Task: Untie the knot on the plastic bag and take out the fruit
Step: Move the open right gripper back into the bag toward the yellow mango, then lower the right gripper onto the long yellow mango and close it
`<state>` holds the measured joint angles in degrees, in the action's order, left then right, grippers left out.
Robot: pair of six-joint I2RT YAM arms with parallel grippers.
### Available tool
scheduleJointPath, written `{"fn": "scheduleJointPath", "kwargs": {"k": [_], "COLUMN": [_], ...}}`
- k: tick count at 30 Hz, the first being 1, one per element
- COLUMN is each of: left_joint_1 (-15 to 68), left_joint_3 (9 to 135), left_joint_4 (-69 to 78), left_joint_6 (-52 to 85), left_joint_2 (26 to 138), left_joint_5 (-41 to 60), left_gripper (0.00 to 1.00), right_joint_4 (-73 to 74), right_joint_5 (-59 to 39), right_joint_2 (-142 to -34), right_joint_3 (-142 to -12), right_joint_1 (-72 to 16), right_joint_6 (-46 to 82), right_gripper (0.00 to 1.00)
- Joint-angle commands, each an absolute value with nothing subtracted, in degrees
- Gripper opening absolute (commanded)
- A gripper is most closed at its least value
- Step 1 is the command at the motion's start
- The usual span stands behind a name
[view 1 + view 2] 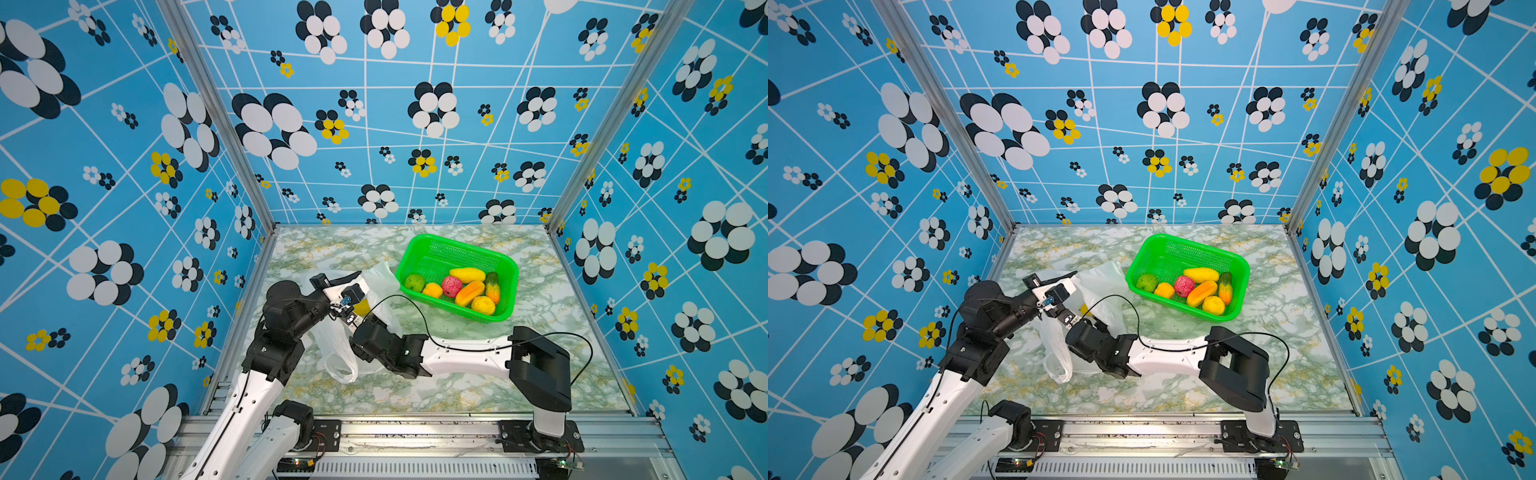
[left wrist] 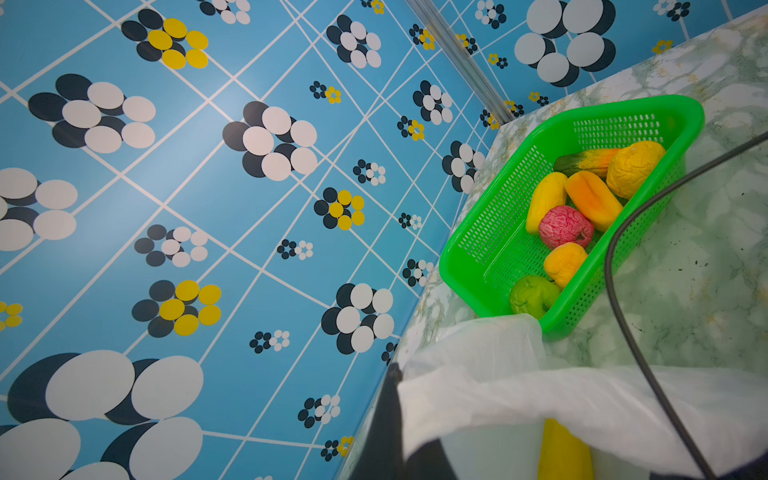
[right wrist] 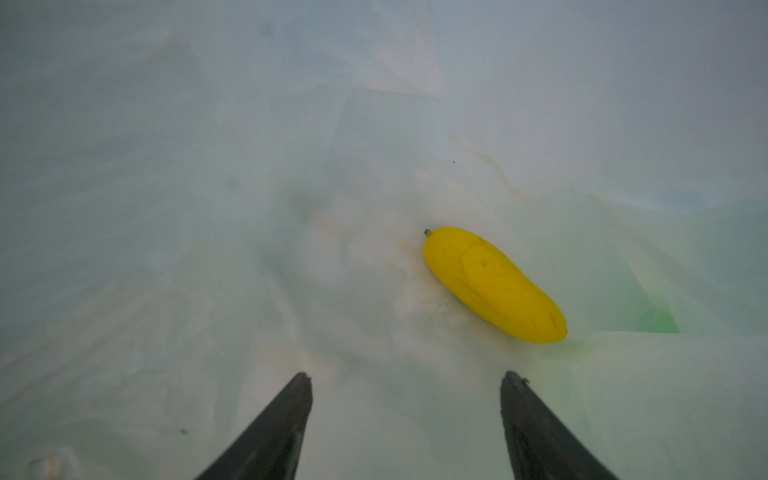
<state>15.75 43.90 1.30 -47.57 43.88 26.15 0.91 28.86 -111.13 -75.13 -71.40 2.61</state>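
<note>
Right gripper is seen poked inside the bag, jaws spread wide, nothing pinched between them. One long yellow fruit is found lying on the bag's floor just ahead of the fingertips, not touched. Left gripper is pressed shut on the bag's rim, and the mouth is held lifted.

The bag is thin, milky and crinkled, and is placed left of centre in both top views. One handle loop is flopped loose toward the bottom of the frame.

Just beside it, right of centre, a green mesh basket is parked on the table. Seven fruits are piled in it: yellows, oranges, one green, one pink bumpy.

The right forearm is stretched low across the table from lower right. The left arm is bent up from lower left.
</note>
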Motion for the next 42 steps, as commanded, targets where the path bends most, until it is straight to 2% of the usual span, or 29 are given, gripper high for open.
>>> {"fn": "scheduleJointPath", "kwargs": {"k": [1, 5, 8, 13, 16, 23, 32, 42], "left_joint_1": [15.44, 15.47, 15.76, 16.09, 16.08, 16.17, 16.17, 16.24], "left_joint_3": [43.68, 43.77, 43.59, 43.51, 43.67, 43.25, 43.14, 43.01], "left_joint_4": [1.87, 1.78, 1.55, 1.21, 1.06, 1.4, 1.3, 1.29], "left_joint_6": [-47.08, -46.93, -47.18, -48.12, -48.16, -48.66, -49.13, -49.24], "left_joint_2": [42.98, 42.8, 42.54, 42.01, 41.86, 40.79, 40.7, 40.61], "left_joint_5": [27.6, 27.86, 27.78, 28.11, 29.21, 33.32, 34.79, 35.39], "left_gripper": [0.0, 0.0, 0.0, 0.0, 0.0, 0.0, 0.0, 0.0], "right_joint_4": [-4.68, -9.93, -18.71, -17.3, -19.73, -28.47, -32.74, -40.28], "right_joint_5": [31.46, 32.87, 32.86, 36.59, 40.87, 43.56, 41.33, 40.87], "right_joint_2": [-112.9, -116.41, -121.29, -128.61, -133.93, -142.73, -144.22, -150.32], "right_joint_3": [-78.1, -83.92, -93.34, -99.02, -105.1, -118.79, -121.26, -131.91], "right_joint_1": [-70.69, -69.71, -67.74, -66.99, -66.71, -64.92, -61.51, -59.23], "right_joint_6": [6.05, 8.68, 11.5, 6.73, 4.66, 2.46, 3.6, 4.99], "right_gripper": [0.8, 0.95, 0.96, 0.99, 0.99, 0.99, 0.99, 0.9]}}
